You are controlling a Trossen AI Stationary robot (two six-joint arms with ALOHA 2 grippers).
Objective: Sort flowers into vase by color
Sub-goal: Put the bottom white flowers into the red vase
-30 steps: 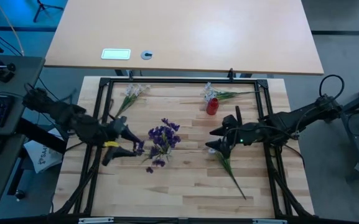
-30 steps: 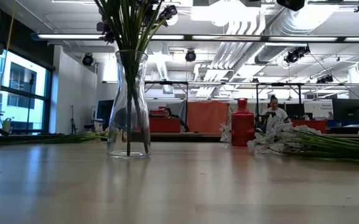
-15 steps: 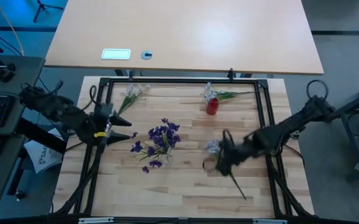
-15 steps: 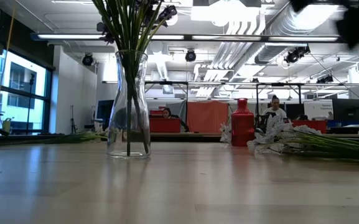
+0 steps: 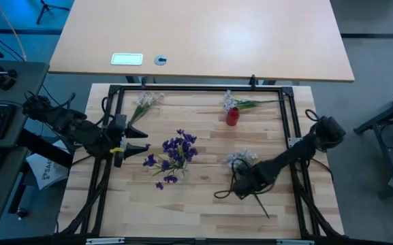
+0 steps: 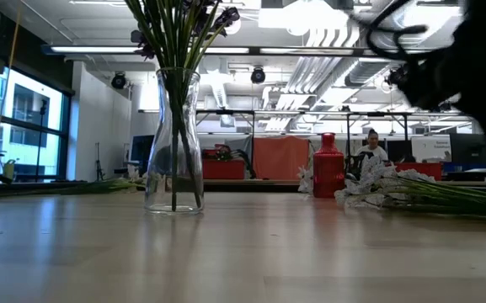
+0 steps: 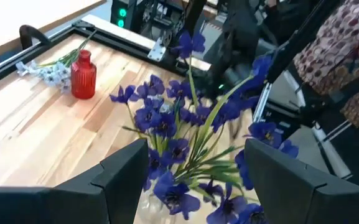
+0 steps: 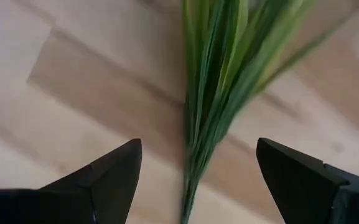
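The right pincer (image 8: 195,177) hung spread and empty over a white sprig's stems (image 8: 219,74) on the worktop (image 5: 203,204); purple flowers (image 5: 172,153) filled the clear vase (image 6: 173,139), white ones remained unsorted; left pincer (image 7: 191,180) open, idle.

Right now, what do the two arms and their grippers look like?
Both arms are dark, jointed and slim. The left gripper has a yellow mark near its wrist, and black cables loop along its arm. The right gripper is all black, with a bulky dark joint higher up. Both wrist views show broad, matte black, wedge-shaped fingers.
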